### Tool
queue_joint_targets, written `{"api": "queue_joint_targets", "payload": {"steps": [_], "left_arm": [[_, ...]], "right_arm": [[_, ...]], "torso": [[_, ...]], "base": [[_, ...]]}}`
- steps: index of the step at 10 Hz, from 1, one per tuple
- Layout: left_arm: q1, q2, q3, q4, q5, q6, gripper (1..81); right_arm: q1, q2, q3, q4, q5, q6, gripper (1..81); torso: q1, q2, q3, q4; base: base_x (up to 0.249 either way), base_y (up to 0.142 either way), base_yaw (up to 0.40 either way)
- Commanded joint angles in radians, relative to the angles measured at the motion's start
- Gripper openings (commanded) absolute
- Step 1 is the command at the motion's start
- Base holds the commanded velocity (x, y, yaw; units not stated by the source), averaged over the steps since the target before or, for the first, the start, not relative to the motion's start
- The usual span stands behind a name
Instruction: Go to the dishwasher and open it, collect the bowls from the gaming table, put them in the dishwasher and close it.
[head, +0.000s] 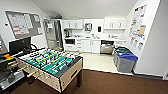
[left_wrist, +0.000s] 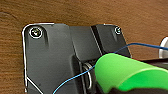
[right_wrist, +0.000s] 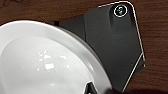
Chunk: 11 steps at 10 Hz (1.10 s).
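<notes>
Though the pictures do not let me tell whether either set of jaws is apart or together, the left wrist view has a bright green bowl (left_wrist: 125, 72) large and close beside the robot's dark plate, with a thin blue wire (left_wrist: 75, 78) crossing in front of it over brown wood grain; the right wrist view has a glossy white bowl (right_wrist: 45, 62) just as close, over the same wood grain; whether either is gripped I cannot tell; in the head view a foosball table (head: 50, 62) stands near on the left, on brown carpet; beyond it lies a pale-floored kitchenette with white cabinets (head: 91, 46); the dishwasher (head: 107, 47) sits under the counter at the far wall, its door hanging open; grey bins (head: 125, 61) with blue and green lids stand to its right.
</notes>
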Motion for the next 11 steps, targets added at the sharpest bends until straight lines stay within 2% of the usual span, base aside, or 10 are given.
{"api": "queue_joint_targets", "payload": {"steps": [1, 11], "left_arm": [[-0.054, -0.01, 0.011, 0.012, 0.023, 0.002, 1.0], [-0.056, -0.007, 0.011, 0.013, 0.025, 0.004, 1.0]], "right_arm": [[0.053, 0.02, 0.026, -0.013, -0.01, -0.006, 1.0], [0.054, 0.025, 0.026, -0.013, -0.012, -0.006, 1.0]], "torso": [[0.0, 0.0, 0.0, 0.0], [0.0, 0.0, 0.0, 0.0]], "base": [[0.123, -0.068, 0.0], [0.123, -0.083, 0.0]]}}
